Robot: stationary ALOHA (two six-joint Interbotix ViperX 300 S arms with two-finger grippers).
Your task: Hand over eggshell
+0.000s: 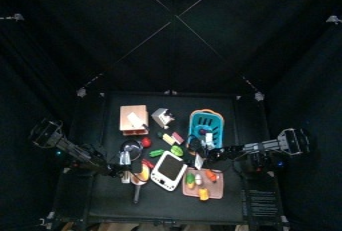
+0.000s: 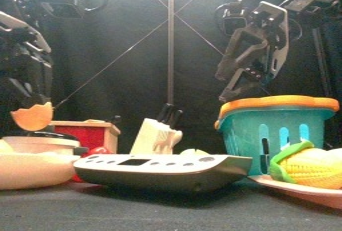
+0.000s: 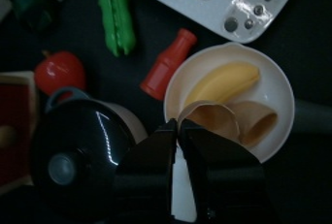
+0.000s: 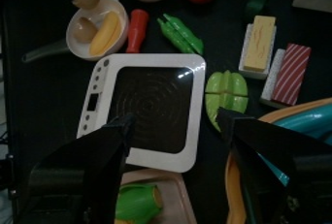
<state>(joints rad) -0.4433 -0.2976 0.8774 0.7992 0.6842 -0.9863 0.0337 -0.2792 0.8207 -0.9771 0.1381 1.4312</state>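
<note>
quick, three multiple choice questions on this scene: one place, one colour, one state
1. Where is the eggshell?
A held by the left gripper above the bowl
B on the stove
C in the basket

2. What colour is the rim of the basket?
A red
B orange
C white

3. How do the fingers of the right gripper stand?
A shut on corn
B shut, empty
C wide open, empty

Answers:
1 A, the front view shows it pinched over the bowl.
2 B, an orange band tops the teal wall.
3 C, its wrist view shows the fingers spread above the stove.
</note>
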